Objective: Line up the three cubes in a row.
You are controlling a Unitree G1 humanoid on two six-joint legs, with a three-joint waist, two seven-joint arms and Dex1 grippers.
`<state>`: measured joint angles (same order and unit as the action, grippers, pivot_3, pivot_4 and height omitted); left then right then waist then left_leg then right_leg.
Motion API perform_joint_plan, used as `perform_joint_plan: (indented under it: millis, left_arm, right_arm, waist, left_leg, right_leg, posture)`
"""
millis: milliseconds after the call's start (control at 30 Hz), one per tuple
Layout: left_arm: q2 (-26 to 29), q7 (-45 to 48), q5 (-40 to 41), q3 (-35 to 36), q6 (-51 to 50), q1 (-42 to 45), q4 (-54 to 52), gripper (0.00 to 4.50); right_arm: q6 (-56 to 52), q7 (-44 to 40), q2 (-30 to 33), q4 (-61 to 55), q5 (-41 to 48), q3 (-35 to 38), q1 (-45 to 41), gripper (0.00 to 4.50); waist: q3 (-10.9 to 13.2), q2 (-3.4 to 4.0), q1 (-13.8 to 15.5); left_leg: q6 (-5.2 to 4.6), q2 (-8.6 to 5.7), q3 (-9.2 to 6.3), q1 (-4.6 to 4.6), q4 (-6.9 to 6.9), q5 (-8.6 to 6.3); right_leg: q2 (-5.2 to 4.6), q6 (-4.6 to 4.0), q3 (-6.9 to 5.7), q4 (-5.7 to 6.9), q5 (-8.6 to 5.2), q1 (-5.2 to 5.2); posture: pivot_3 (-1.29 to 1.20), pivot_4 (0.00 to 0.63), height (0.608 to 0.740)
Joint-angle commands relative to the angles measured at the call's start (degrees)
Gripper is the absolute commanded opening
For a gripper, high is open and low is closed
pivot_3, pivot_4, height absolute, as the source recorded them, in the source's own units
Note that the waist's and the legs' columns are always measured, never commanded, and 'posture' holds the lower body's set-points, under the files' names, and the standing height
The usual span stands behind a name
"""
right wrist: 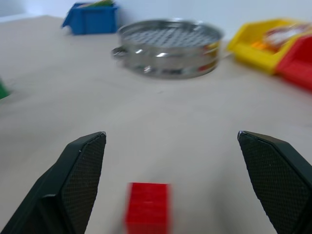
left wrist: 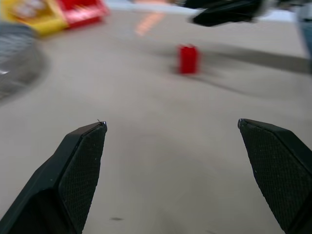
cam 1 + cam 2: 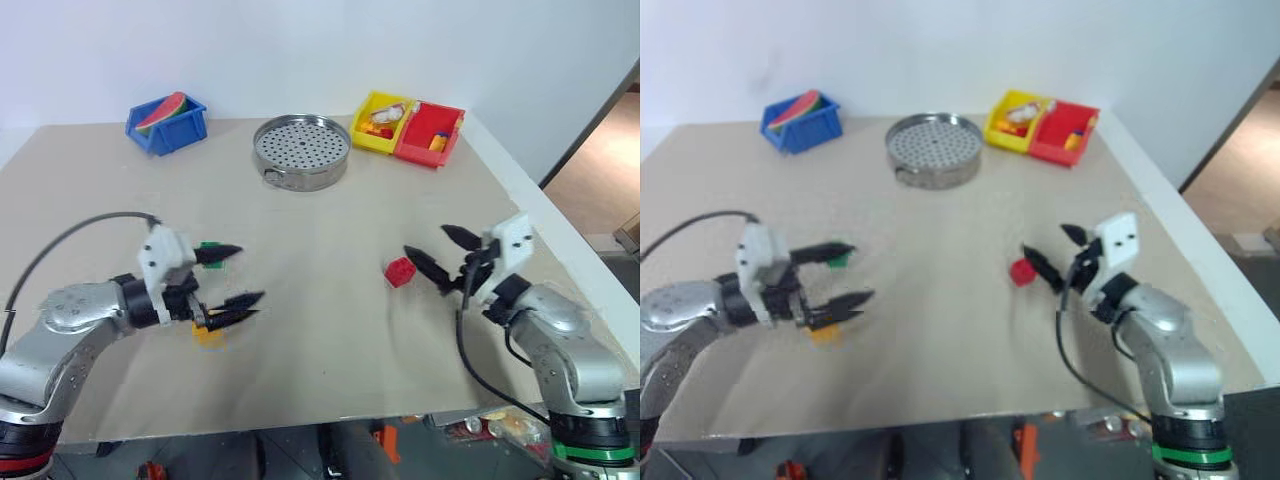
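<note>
Beige tabletop (image 3: 330,350) carried all three cubes, none yet lined up. Red cube (image 3: 400,271) sat alone on the right half, just in front of the right end effector (image 3: 440,252), whose two fingers stood wide apart and held nothing; in the right wrist view the cube lay between the fingertips but apart from both. Green cube (image 3: 210,247) and yellow-orange cube (image 3: 207,333) lay on the left half, well apart from the red one, with the left end effector (image 3: 236,275) over them, one finger passing above each cube. Its fingers were likewise spread wide and empty. Judgement: task at its start; no cube gripped, no row formed, all placing left to do. Containers along the far edge: blue bin (image 3: 166,128) at far left holding what looked like a watermelon-slice toy (image 3: 162,110); round perforated steel steamer tray (image 3: 301,150) at centre, empty as far as could be seen; yellow bin (image 3: 378,125) and red bin (image 3: 430,135) touching side by side at far right, each with small mixed toy pieces too small to identify.
</note>
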<state>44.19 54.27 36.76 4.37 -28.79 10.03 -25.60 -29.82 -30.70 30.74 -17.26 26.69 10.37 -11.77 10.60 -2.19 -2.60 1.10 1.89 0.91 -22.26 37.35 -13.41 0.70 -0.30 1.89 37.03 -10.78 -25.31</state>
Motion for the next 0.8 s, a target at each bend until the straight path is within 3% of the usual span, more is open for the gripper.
perform_joint_plan:
  millis: [33, 267, 700, 733, 800]
  left_arm:
    - [0.0, 2.9, 0.0, -2.5, 0.0, 2.3, 0.7, 4.46]
    - [-2.4, 4.7, -2.0, -6.6, 0.9, 6.3, 2.7, 4.46]
    - [-3.5, 4.8, -4.4, -7.4, 1.7, 5.9, 1.7, 4.46]
    - [-3.5, 4.6, -4.4, -7.3, 1.7, 5.6, 1.6, 4.50]
    - [-3.5, 4.2, -4.4, -7.1, 1.8, 5.2, 1.4, 4.50]
  right_arm:
    - [0.0, 0.9, -0.4, -0.7, -0.7, -0.5, -0.2, 4.50]
    - [1.4, 1.2, -1.3, 3.2, -3.5, -1.7, 0.8, 4.50]
    - [2.7, 0.7, -3.8, 8.0, -6.1, -4.0, 0.7, 4.50]
    - [2.8, 0.5, -3.8, 8.1, -6.2, -4.0, 0.8, 3.94]
    - [3.1, -0.1, -3.6, 8.0, -6.4, -4.2, 1.1, 3.39]
  waist:
    - [0.0, 0.00, 0.0]
    - [0.0, -0.01, 0.1]
    - [0.0, -0.01, 0.0]
    - [0.0, -0.01, 0.0]
    - [0.0, -0.01, 0.0]
  left_leg:
    - [0.00, -0.02, 0.01, 0.00, 0.00, 0.00]
    - [0.00, -0.13, 0.12, -0.04, 0.08, 0.00]
    - [-0.04, -0.11, 0.17, 0.01, 0.07, -0.01]
    - [-0.04, -0.11, 0.18, 0.01, 0.07, -0.01]
    - [-0.04, -0.11, 0.19, 0.01, 0.07, -0.01]
  right_leg:
    - [0.00, 0.00, -0.01, 0.00, 0.00, 0.01]
    - [-0.02, 0.05, 0.22, -0.01, 0.02, 0.01]
    - [0.02, 0.09, 0.43, 0.00, 0.05, 0.01]
    - [0.02, 0.09, 0.46, 0.00, 0.05, 0.01]
    - [0.02, 0.09, 0.47, 0.00, 0.05, 0.00]
  posture:
    - [0.00, 0.150, 0.740]
    - [0.00, 0.150, 0.740]
    - [0.00, 0.150, 0.740]
    - [0.00, 0.150, 0.740]
    - [0.00, 0.150, 0.740]
